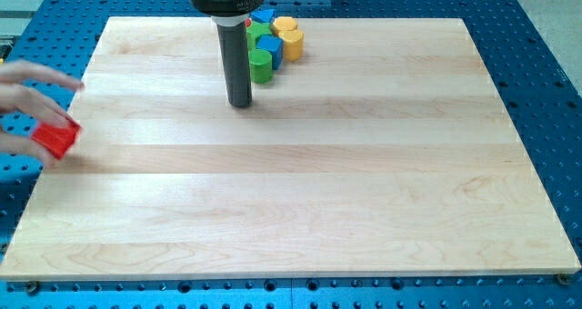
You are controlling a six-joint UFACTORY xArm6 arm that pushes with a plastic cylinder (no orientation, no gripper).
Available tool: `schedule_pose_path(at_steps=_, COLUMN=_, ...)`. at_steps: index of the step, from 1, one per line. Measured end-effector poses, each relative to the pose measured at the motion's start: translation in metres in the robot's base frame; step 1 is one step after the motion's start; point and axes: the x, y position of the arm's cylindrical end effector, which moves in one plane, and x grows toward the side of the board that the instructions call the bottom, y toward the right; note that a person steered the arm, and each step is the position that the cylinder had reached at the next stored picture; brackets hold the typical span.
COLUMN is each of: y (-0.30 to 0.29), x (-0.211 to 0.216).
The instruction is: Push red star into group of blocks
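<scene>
The red block [56, 138] sits at the far left edge of the tabletop [300, 209], about halfway between the near and far edges. A blurred human hand [27, 100] is over or touching it, so I cannot confirm its star shape. My tip [239, 104] is well apart from it, off to the right and a little farther back. The group of blocks lies just right of the rod at the far edge: a green cylinder [261, 66], another green block, two blue blocks [271, 48], two yellow blocks [289, 38] and a red piece partly hidden behind the rod. There are no fingers here, only the rod. By my judgement the tip must get round to the red block's left side, then push rightward and away toward the cluster.
</scene>
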Motion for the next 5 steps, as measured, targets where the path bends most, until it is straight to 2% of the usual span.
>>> schedule_pose_path(at_steps=3, y=-0.003, x=-0.001)
schedule_pose_path(at_steps=4, y=-0.002, x=0.086)
schedule_pose_path(at_steps=5, y=-0.033, x=0.142)
